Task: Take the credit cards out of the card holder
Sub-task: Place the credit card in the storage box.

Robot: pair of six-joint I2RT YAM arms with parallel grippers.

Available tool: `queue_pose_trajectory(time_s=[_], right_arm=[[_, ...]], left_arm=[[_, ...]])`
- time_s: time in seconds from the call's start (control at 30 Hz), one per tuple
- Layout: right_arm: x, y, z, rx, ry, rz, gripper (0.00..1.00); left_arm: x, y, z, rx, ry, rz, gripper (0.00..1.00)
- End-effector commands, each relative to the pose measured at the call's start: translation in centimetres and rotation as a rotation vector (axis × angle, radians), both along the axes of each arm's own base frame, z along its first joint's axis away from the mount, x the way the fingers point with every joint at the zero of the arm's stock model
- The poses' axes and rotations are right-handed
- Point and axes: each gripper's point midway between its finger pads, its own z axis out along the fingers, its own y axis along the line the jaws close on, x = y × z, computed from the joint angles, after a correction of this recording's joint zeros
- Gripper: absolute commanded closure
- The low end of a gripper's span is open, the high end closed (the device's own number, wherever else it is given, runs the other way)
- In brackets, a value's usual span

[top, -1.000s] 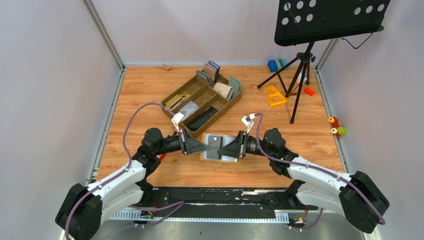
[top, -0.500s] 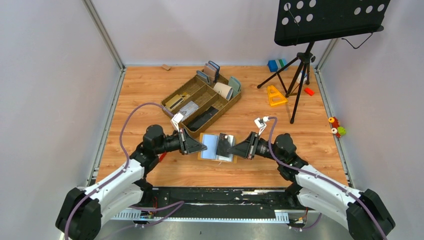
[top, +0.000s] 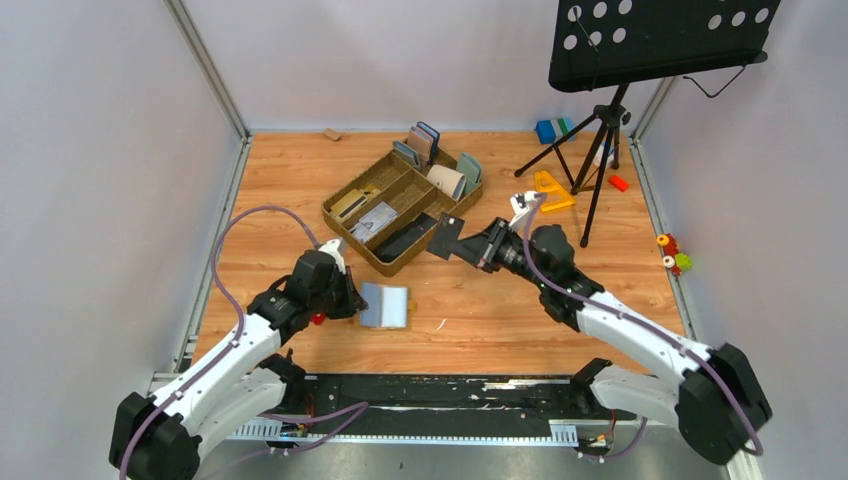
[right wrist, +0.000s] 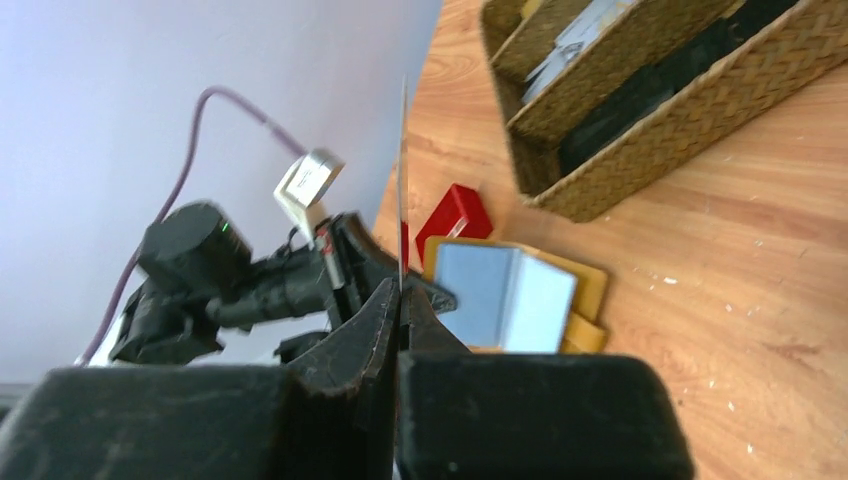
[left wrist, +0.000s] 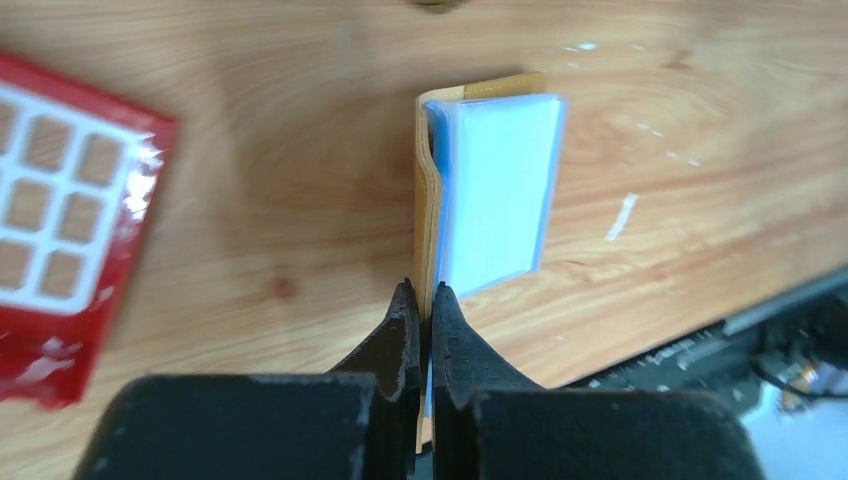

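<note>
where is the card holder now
Top view: the card holder is held above the table left of centre, in front of the woven tray, its edge pinched in the left gripper's jaws, a red basket at its left.

Overhead and both wrist views share the card holder.

end effector pinching card holder, red basket

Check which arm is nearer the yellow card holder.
Left arm. Its jaws are shut on an edge of the card holder; the right arm's jaws are off by the woven tray, pinching a credit card.
</note>
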Motion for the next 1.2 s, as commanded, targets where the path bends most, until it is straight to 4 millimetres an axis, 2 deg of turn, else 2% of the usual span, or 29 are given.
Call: queue_pose_trajectory(time_s=[0.0,0.13,0.3,0.43,0.67,0.9,0.97,1.07,1.17], right_arm=[[3.6,1.8,0.2,-0.035,0.023,-0.077,1.0],[6.5,3.9,-0.5,-0.043,0.072,-0.174,1.0],[8.7,6.9,-2.4,-0.059,0.142,-0.269,1.0],[9.5,9.1,-5.5,-0.073,0.223,-0.295,1.0],[10.1,11.7,-9.2,-0.076,0.307,-0.303,1.0],[10.9,12.9,-10.4,-0.075,0.308,-0.326,1.0],[11.2,13.2,-10.4,-0.072,0.302,-0.325,0.95],[11.2,13.8,-10.0,-0.094,0.277,-0.29,0.66],[10.6,12.8,-10.0,-0.159,0.263,-0.289,0.51]], left_arm=[[0.7,4.6,-0.8,0.181,0.004,0.208,1.0],[0.4,6.4,-1.8,0.273,0.065,0.29,1.0],[0.5,7.2,-2.7,0.328,0.091,0.325,1.0],[1.1,6.5,-2.6,0.274,0.047,0.322,1.0],[1.2,5.6,-1.6,0.222,-0.022,0.25,1.0],[0.5,3.2,-3.0,0.135,0.019,0.15,1.0],[0.3,2.5,-2.9,0.115,0.017,0.101,1.0],[0.2,1.9,-2.7,0.094,0.006,0.057,1.0],[0.1,1.3,-2.4,0.073,-0.005,0.014,1.0]])
